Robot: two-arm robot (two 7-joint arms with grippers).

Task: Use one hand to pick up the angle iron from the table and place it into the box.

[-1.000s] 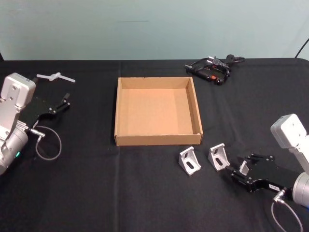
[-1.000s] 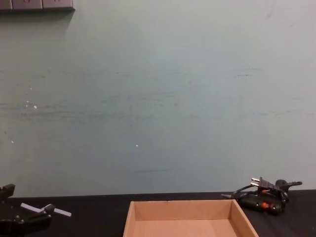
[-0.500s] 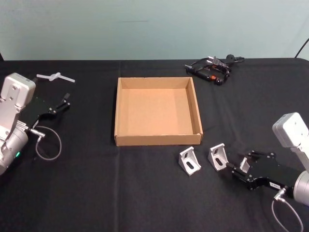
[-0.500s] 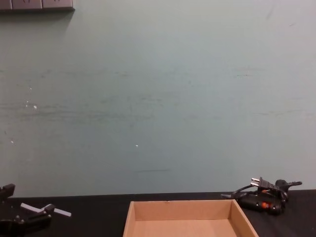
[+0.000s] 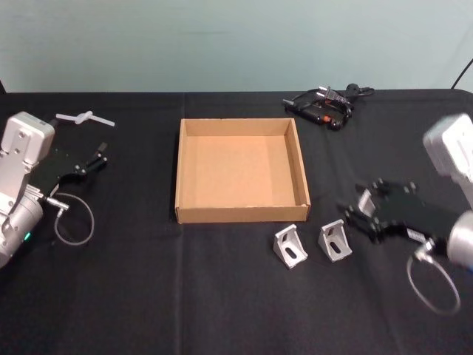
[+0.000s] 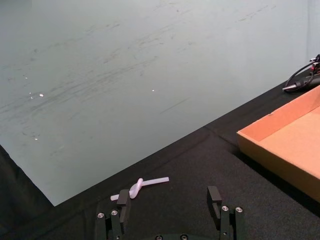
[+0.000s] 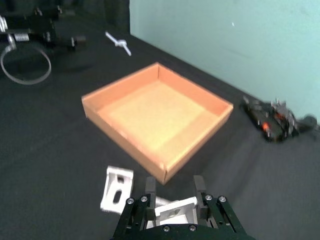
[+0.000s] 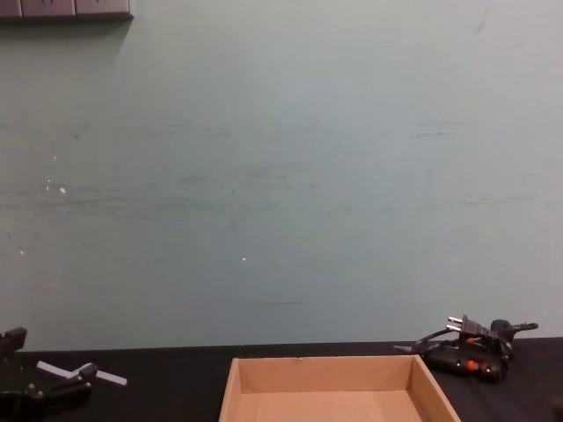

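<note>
Right claw [image 5: 357, 205], just right of the shallow brown cardboard box [image 5: 179, 170], clenched on a small silver angle iron [image 7: 176, 209], off the black counter [image 5: 222, 310]. Judgement: carry level over the box wall, lower inside, then release. Left claw [image 5: 102, 153] idle left of box, fingers spread.

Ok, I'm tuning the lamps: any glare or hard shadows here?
Head view: even light, no glare on the matte table. Right wrist view: the box floor is brightest centrally; the right end effector grips a pale angle iron beside it. Left wrist view: the open left end effector casts no shadow.
</note>
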